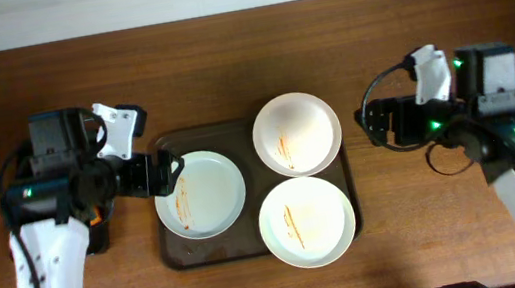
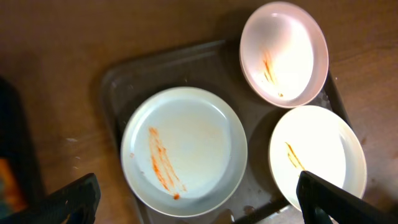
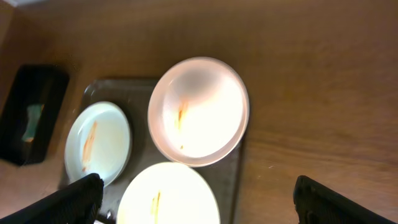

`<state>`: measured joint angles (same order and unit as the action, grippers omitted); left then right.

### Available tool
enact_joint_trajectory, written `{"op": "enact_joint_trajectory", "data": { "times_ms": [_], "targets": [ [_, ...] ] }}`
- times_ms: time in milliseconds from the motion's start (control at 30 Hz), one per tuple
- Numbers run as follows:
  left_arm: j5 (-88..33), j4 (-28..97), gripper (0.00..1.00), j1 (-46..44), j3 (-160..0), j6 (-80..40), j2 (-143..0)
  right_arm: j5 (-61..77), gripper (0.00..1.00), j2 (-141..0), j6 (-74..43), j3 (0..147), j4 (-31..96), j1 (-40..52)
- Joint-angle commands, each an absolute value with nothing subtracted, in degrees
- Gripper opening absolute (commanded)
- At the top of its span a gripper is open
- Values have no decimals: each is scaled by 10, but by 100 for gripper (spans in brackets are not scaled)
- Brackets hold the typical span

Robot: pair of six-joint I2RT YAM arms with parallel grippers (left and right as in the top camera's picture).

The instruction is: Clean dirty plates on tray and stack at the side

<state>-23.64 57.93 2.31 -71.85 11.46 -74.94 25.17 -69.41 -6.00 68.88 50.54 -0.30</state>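
Note:
The dark brown tray [image 1: 177, 251] lies mid-table and holds three pale plates, each with orange-red streaks: a left plate [image 1: 200, 193], a far right plate [image 1: 296, 133] and a near right plate [image 1: 307, 221]. The far plate overhangs the tray's back rim. My left gripper [image 1: 168, 169] is open and empty, hovering at the left plate's far-left edge. The left wrist view shows that plate [image 2: 186, 149] between its fingers [image 2: 199, 205], with the other two plates [image 2: 284, 53] [image 2: 317, 155]. My right gripper [image 1: 373, 126] is open and empty, right of the tray. Its fingers [image 3: 202, 202] look down on the plates [image 3: 199, 112] [image 3: 168, 193] [image 3: 98, 142].
A small black tray [image 3: 31, 112] with something in it sits left of the brown tray, partly under my left arm in the overhead view [image 1: 96, 227]. Bare wooden table [image 1: 453, 238] lies right of the tray.

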Motion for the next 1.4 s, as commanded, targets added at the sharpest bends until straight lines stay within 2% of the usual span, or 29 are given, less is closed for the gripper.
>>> {"op": "enact_joint_trajectory", "data": {
  "times_ms": [0, 67, 133, 200, 233, 333, 433, 600, 667, 900, 1033, 1167, 1367],
  "targets": [
    [-257, 572, 99, 22, -728, 95, -802, 273, 100, -731, -95, 698, 491, 48],
    [-191, 563, 99, 35, -735, 60, -810, 227, 98, -763, -166, 698, 455, 114],
    [-124, 586, 99, 81, -772, 27, -810, 183, 92, -802, -240, 698, 413, 184],
    [-76, 600, 100, 122, -791, -1, -810, 170, 87, -843, -268, 698, 379, 230],
    [-46, 606, 100, 145, -791, -18, -818, 170, 80, -885, -282, 698, 343, 263],
    [-44, 621, 100, 176, -791, -20, -840, 158, 70, -957, -295, 698, 299, 314],
    [-3, 620, 100, 185, -791, -20, -884, 147, 68, -1009, -310, 698, 250, 357],
    [35, 591, 96, 193, -791, 29, -1006, 99, 68, -1036, -310, 698, 217, 380],
    [57, 575, 96, 197, -791, 29, -1009, 96, 64, -1066, -310, 698, 206, 380],
    [59, 557, 99, 203, -791, 29, -1009, 98, 37, -1149, -335, 698, 169, 409],
    [59, 552, 100, 203, -788, 28, -1014, 98, 4, -1157, -336, 698, 169, 409],
    [93, 532, 99, 206, -788, 32, -1044, 98, 4, -1157, -335, 698, 173, 409],
    [64, 521, 96, 208, -788, 31, -1072, 98, 4, -1157, -335, 698, 169, 409]
  ]
}}
